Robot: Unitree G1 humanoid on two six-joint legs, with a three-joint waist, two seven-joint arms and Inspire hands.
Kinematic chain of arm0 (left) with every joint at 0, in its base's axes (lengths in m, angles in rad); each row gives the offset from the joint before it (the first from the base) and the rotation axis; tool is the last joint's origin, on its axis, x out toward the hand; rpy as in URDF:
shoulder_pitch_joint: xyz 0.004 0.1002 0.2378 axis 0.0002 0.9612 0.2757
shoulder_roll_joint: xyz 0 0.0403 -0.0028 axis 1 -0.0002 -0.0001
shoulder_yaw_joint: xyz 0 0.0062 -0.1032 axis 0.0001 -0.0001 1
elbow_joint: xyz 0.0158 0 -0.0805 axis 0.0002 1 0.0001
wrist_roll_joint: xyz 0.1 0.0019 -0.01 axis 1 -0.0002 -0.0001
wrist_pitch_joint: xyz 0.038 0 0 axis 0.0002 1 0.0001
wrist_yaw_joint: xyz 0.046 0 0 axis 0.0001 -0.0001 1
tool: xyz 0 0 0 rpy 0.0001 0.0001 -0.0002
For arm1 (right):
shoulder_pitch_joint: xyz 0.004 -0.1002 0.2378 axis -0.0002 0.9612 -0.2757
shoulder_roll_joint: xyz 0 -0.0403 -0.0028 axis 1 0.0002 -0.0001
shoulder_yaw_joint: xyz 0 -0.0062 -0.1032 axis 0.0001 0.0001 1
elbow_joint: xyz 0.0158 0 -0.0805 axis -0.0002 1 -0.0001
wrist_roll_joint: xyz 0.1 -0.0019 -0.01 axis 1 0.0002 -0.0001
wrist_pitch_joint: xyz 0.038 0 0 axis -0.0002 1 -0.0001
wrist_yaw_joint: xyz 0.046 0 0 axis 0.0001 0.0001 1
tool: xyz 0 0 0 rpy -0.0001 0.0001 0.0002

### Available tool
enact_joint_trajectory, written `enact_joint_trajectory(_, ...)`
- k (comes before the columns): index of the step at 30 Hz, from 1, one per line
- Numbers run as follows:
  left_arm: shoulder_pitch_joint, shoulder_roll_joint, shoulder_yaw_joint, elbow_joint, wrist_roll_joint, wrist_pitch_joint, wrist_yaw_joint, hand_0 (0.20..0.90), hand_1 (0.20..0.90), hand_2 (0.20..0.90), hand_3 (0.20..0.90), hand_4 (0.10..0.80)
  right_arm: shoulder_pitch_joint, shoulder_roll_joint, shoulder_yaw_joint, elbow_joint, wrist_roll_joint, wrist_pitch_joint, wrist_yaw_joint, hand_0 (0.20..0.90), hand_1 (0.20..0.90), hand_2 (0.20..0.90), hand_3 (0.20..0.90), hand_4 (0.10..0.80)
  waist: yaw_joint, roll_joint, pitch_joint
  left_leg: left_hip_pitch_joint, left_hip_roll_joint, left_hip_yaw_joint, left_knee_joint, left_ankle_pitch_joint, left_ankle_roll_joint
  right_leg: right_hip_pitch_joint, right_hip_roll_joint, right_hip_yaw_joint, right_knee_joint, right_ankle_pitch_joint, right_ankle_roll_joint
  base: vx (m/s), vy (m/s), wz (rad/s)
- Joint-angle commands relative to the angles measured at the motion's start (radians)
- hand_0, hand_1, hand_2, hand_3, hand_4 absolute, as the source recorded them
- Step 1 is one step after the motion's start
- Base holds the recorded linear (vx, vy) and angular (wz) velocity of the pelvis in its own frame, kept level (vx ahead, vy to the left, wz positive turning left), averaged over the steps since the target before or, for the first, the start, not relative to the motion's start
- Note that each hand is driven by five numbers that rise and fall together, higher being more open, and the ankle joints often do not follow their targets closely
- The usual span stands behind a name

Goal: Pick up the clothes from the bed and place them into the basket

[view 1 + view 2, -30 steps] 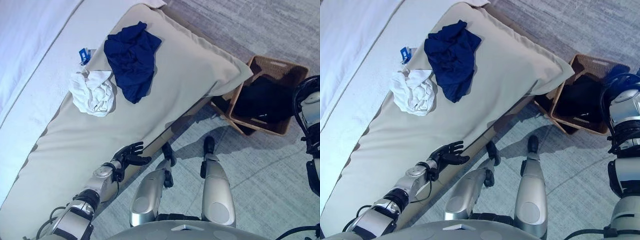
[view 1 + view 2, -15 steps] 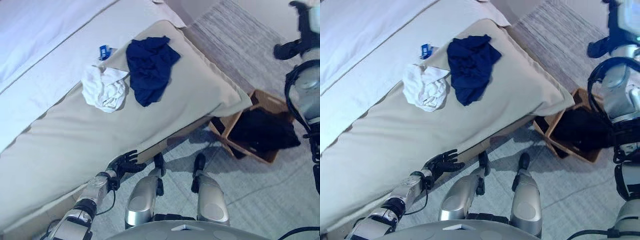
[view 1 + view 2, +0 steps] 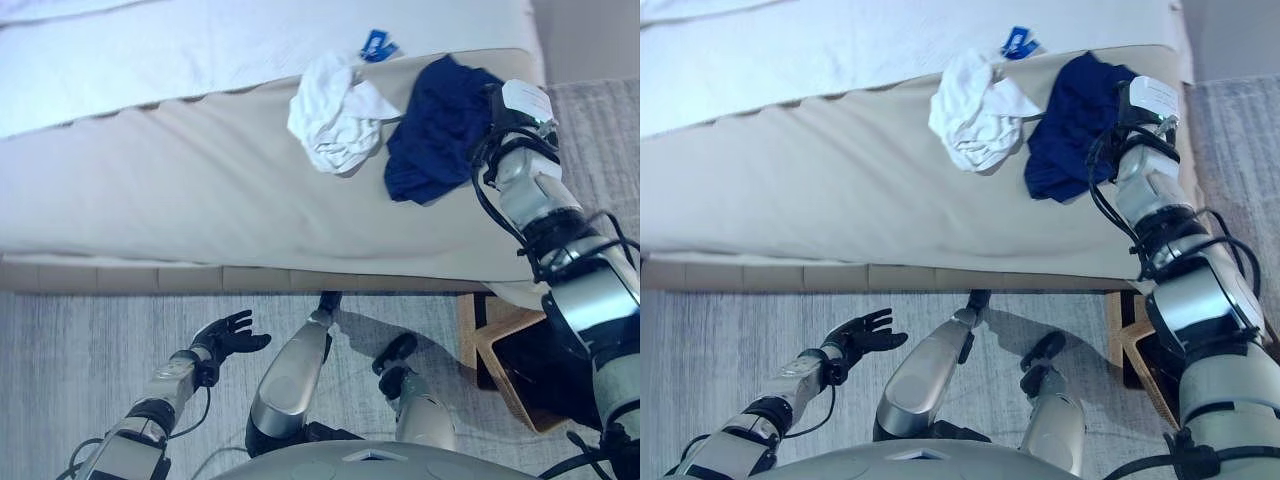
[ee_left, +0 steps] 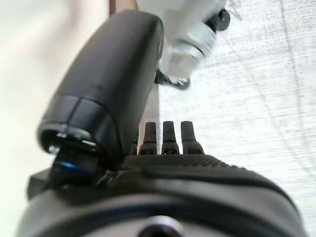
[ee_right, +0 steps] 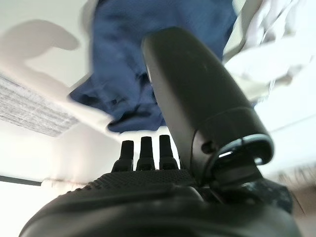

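Note:
A navy blue garment (image 3: 435, 135) lies crumpled on the beige bed cover (image 3: 200, 190), near the bed's right end. A white garment (image 3: 335, 125) lies bunched beside it. My right hand (image 3: 498, 105) is over the navy garment's right edge. In the right wrist view its fingers (image 5: 143, 150) and thumb are straight, with the navy cloth (image 5: 133, 59) just past them. The wicker basket (image 3: 505, 375) stands on the floor at the lower right, partly behind my right arm, with dark clothes in it. My left hand (image 3: 228, 335) is open and empty, low over the floor.
A small blue item (image 3: 376, 44) lies on the bed beyond the white garment. White bedding (image 3: 200, 50) covers the far side of the bed. Grey carpet (image 3: 80, 340) runs along the bed's near side.
The camera has turned to face the bed side-on. My right arm has swung from near the basket up over the bed to the navy garment. My left hand has come off the bed edge.

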Motion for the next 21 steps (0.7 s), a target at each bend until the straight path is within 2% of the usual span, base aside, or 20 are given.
enact_joint_trajectory(1, 0.046, 0.028, -0.002, -0.023, -0.056, -0.044, -0.009, 0.9, 0.9, 0.9, 0.9, 0.8, -0.128, -0.075, 0.041, 0.075, 0.041, 0.091, -0.032, 0.9, 0.9, 0.9, 0.9, 0.8, 0.044, -0.002, 0.034, -0.051, -0.03, 0.033, 0.018, -0.08, 0.068, -0.018, -0.007, -0.015, 0.152, -0.073, -0.009, -0.048, 0.042, 0.28)
enact_joint_trajectory(6, 0.076, 0.029, -0.001, -0.084, -0.083, -0.112, -0.032, 0.9, 0.9, 0.9, 0.9, 0.8, -0.134, -0.084, 0.035, 0.222, 0.092, 0.161, 0.055, 0.9, 0.9, 0.9, 0.9, 0.8, 0.088, 0.003, 0.044, -0.164, -0.023, 0.024, 0.014, -0.048, 0.064, -0.105, -0.027, -0.07, 0.203, -0.076, 0.003, -0.034, 0.014, 0.18)
enact_joint_trajectory(9, 0.08, 0.032, -0.013, -0.126, -0.106, -0.135, -0.02, 0.9, 0.9, 0.9, 0.9, 0.8, -0.13, -0.094, 0.034, 0.251, 0.124, 0.182, 0.074, 0.9, 0.9, 0.9, 0.9, 0.8, 0.094, 0.003, 0.044, -0.228, -0.017, 0.019, 0.005, -0.029, 0.062, -0.162, -0.026, -0.08, 0.224, -0.086, 0.006, -0.061, -0.03, 0.08)
enact_joint_trajectory(11, 0.077, 0.034, -0.019, -0.147, -0.118, -0.153, -0.017, 0.9, 0.9, 0.9, 0.9, 0.8, -0.136, -0.095, 0.037, 0.268, 0.112, 0.208, 0.136, 0.9, 0.9, 0.9, 0.9, 0.8, 0.095, 0.005, 0.044, -0.272, -0.013, 0.019, 0.002, -0.018, 0.059, -0.198, -0.022, -0.082, 0.236, -0.095, 0.007, -0.067, -0.047, 0.01)
enact_joint_trajectory(13, 0.071, 0.036, -0.03, -0.162, -0.138, -0.173, -0.009, 0.9, 0.9, 0.9, 0.9, 0.8, -0.138, -0.095, 0.047, 0.29, 0.096, 0.195, 0.198, 0.9, 0.9, 0.9, 0.9, 0.8, 0.09, 0.01, 0.044, -0.315, -0.006, 0.015, 0.0, -0.009, 0.058, -0.24, -0.014, -0.077, 0.241, -0.104, 0.007, -0.074, -0.069, -0.1)
enact_joint_trajectory(14, 0.068, 0.037, -0.032, -0.164, -0.142, -0.176, -0.007, 0.9, 0.9, 0.9, 0.9, 0.8, -0.139, -0.095, 0.05, 0.294, 0.104, 0.182, 0.207, 0.804, 0.804, 0.804, 0.787, 0.687, 0.088, 0.01, 0.044, -0.324, -0.005, 0.015, 0.001, -0.007, 0.058, -0.25, -0.013, -0.074, 0.244, -0.106, 0.006, -0.059, -0.082, -0.17)
enact_joint_trajectory(15, 0.058, 0.042, -0.041, -0.182, -0.155, -0.166, 0.009, 0.9, 0.9, 0.9, 0.9, 0.8, -0.134, -0.094, 0.053, 0.291, 0.165, 0.126, 0.141, 0.519, 0.519, 0.519, 0.455, 0.355, 0.079, 0.011, 0.044, -0.34, 0.0, 0.01, -0.002, 0.0, 0.057, -0.271, -0.001, -0.062, 0.246, -0.113, 0.009, -0.027, -0.069, -0.13)
enact_joint_trajectory(16, 0.054, 0.044, -0.045, -0.187, -0.159, -0.161, 0.016, 0.9, 0.9, 0.9, 0.9, 0.8, -0.133, -0.092, 0.052, 0.289, 0.2, 0.108, 0.099, 0.321, 0.321, 0.321, 0.225, 0.125, 0.076, 0.011, 0.044, -0.344, 0.002, 0.009, -0.003, 0.002, 0.056, -0.277, 0.004, -0.056, 0.247, -0.116, 0.009, -0.04, -0.066, 0.02)
enact_joint_trajectory(17, 0.05, 0.044, -0.051, -0.185, -0.167, -0.164, 0.026, 0.9, 0.9, 0.9, 0.9, 0.8, -0.139, -0.083, 0.041, 0.253, 0.228, 0.04, -0.019, 0.3, 0.3, 0.3, 0.2, 0.1, 0.065, 0.014, 0.044, -0.35, 0.006, 0.002, -0.004, 0.005, 0.053, -0.291, 0.018, -0.034, 0.25, -0.122, 0.008, -0.035, -0.053, 0.12)
enact_joint_trajectory(19, 0.06, 0.039, -0.056, -0.175, -0.169, -0.181, 0.031, 0.9, 0.9, 0.9, 0.9, 0.8, -0.161, -0.062, 0.029, 0.182, 0.291, -0.062, -0.178, 0.3, 0.3, 0.3, 0.2, 0.1, 0.052, 0.011, 0.044, -0.354, 0.012, -0.003, -0.005, 0.005, 0.048, -0.294, 0.039, -0.005, 0.232, -0.124, 0.009, -0.053, -0.073, -0.13)
enact_joint_trajectory(21, 0.078, 0.032, -0.058, -0.163, -0.158, -0.197, 0.036, 0.9, 0.9, 0.9, 0.9, 0.8, -0.175, -0.051, 0.019, 0.059, 0.322, -0.124, -0.313, 0.3, 0.3, 0.3, 0.2, 0.1, 0.039, 0.003, 0.044, -0.344, 0.017, -0.005, -0.005, 0.001, 0.043, -0.283, 0.057, 0.018, 0.206, -0.123, 0.009, -0.047, -0.073, -0.36)
